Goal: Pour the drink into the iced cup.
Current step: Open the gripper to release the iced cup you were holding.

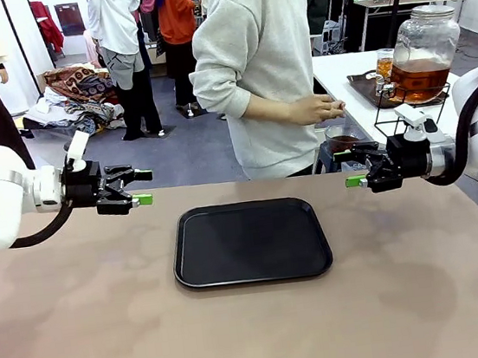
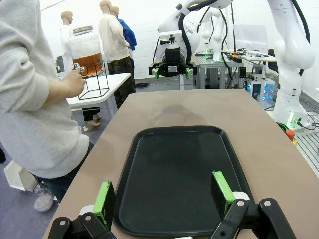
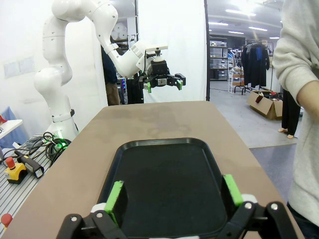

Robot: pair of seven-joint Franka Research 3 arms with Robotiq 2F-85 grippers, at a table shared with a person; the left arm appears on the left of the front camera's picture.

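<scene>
A black tray (image 1: pixel 250 241) lies on the near middle of the brown table (image 1: pixel 84 338). The left gripper (image 1: pixel 133 188) and right gripper (image 1: pixel 350 168) hover beside it, jaws apart, holding nothing. The drink dispenser (image 1: pixel 422 53) stands far right, by the person's hand (image 1: pixel 318 108).

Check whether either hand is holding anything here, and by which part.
Nothing is held. The left hand and right hand both hover open, one at each end of the black tray, with nothing between their fingers.

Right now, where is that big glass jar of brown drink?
The glass jar stands on a wire stand on the white side table, far right in the front view, behind the right arm and beside the person.
</scene>
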